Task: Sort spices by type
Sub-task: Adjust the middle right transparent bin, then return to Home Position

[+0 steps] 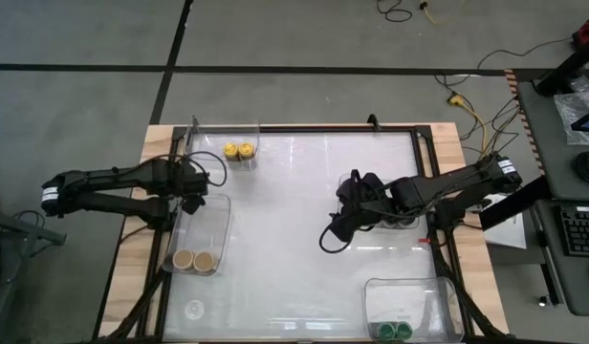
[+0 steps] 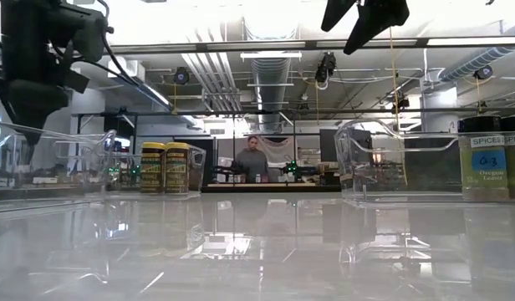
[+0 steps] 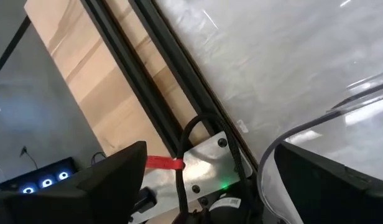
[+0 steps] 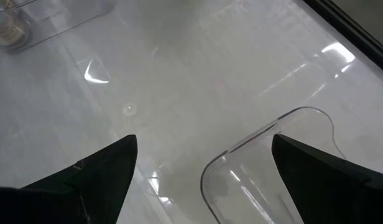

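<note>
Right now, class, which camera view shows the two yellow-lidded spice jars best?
The low view: the yellow-lidded jars stand side by side, labels and lids visible through their clear tray. The high view shows only their yellow lids from above. Neither wrist view shows them.

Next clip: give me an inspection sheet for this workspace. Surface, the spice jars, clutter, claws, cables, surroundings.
Surface: glossy white table top on a wooden base, with clear plastic trays on it.
Job's things: two yellow-lidded jars in the far left tray; two tan-lidded jars in the left tray; two green-lidded jars in the near right tray.
Clutter: nothing seen loose on the table top.
Claws: left claw open, empty, over the far end of the left tray; right claw open, empty, above a clear tray.
Cables: yellow and black leads on the floor beyond the far right corner.
Surroundings: keyboard on a desk to the right; a person in the background.
</note>
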Available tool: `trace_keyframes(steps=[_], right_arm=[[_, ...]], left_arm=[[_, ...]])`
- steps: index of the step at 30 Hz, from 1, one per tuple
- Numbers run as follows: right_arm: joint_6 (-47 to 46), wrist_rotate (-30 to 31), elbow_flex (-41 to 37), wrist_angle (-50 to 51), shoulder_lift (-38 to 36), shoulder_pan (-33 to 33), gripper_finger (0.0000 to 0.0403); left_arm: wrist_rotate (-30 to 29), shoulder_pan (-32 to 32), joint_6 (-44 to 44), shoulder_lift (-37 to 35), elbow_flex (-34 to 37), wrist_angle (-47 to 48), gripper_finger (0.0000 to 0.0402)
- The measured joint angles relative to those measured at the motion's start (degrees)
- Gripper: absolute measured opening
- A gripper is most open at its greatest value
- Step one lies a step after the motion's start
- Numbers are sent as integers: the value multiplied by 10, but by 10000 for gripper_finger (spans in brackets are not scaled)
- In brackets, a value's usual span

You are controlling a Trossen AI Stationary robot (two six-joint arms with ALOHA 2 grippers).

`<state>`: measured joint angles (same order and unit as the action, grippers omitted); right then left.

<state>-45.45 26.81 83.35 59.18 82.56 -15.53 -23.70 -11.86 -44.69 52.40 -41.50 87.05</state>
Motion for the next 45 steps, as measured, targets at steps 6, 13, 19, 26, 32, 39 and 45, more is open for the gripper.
trace_keyframes(steps=[6, 13, 19, 26, 32, 39, 45], right_arm=[[0, 0, 0, -2, 0, 0, 364], [0, 0, 0, -18, 0, -1, 364], [13, 0, 0, -53, 0, -1, 364], [54, 1, -2, -121, 12, -1, 363], [150, -4, -2, -245, 50, -1, 336], [256, -17, -2, -350, 53, 1, 211], [286, -18, -2, -355, 39, 6, 74]], left_arm=[[-7, 0, 5, -9, -3, -21, 335], [-28, 0, 17, -36, -70, -21, 335], [11, 6, 105, -68, -134, -91, 335], [81, 31, 112, -103, -130, -291, 325], [128, 74, 137, -105, -78, -454, 244], [219, 107, 246, -128, -36, -616, 76], [182, 107, 278, -127, -34, -620, 9]])
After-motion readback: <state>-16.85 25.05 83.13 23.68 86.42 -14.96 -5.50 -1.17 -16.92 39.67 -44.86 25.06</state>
